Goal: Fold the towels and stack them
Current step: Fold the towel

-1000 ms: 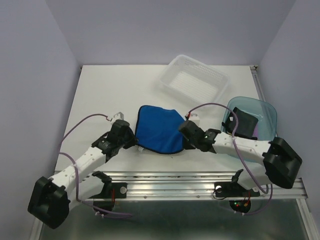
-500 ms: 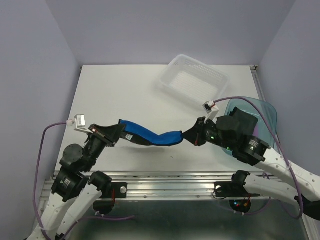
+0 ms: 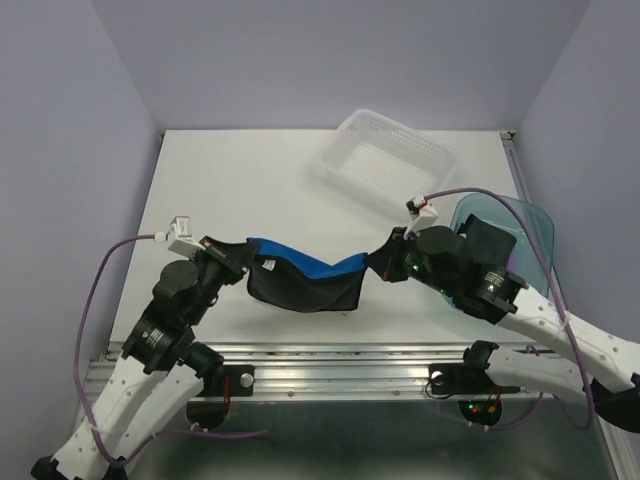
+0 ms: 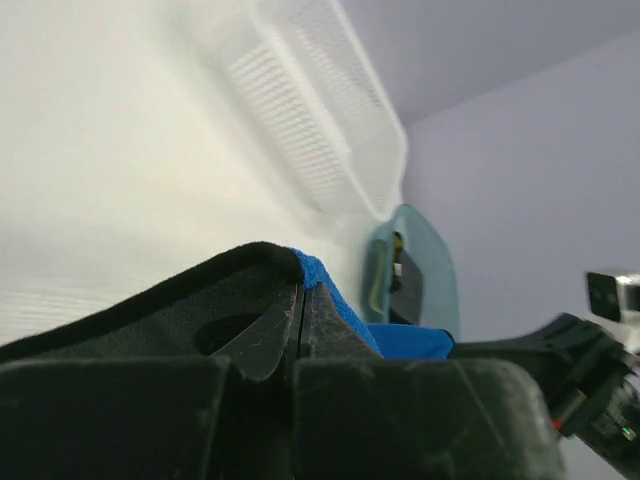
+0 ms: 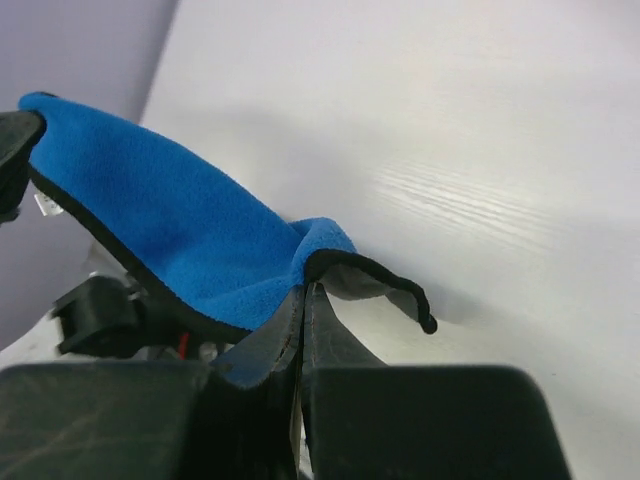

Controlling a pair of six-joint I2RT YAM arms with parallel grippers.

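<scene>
Well, from the top view first: the blue towel (image 3: 305,287) hangs in the air between my two arms, above the near part of the table (image 3: 230,180); the left gripper (image 3: 244,258) pinches its left corner and the right gripper (image 3: 378,266) its right corner, both closed tight on the cloth; the middle sags, and I cannot tell if the lower edge touches the table; a black towel (image 3: 490,240) lies in the tray (image 3: 532,232), and the basket (image 3: 385,160) stands well apart behind. From the left wrist: the jaws meet with only the dark edging and a little blue between them; I judge this bite shallow, so a sideways pull could draw the corner out. From the right wrist: the jaws hold a bunched corner, and a loose flap curls out beside them; if I lay the cloth down with one side lower, the fold could land crooked or the flap tuck under; if I spread the arms more, one corner could slip.
</scene>
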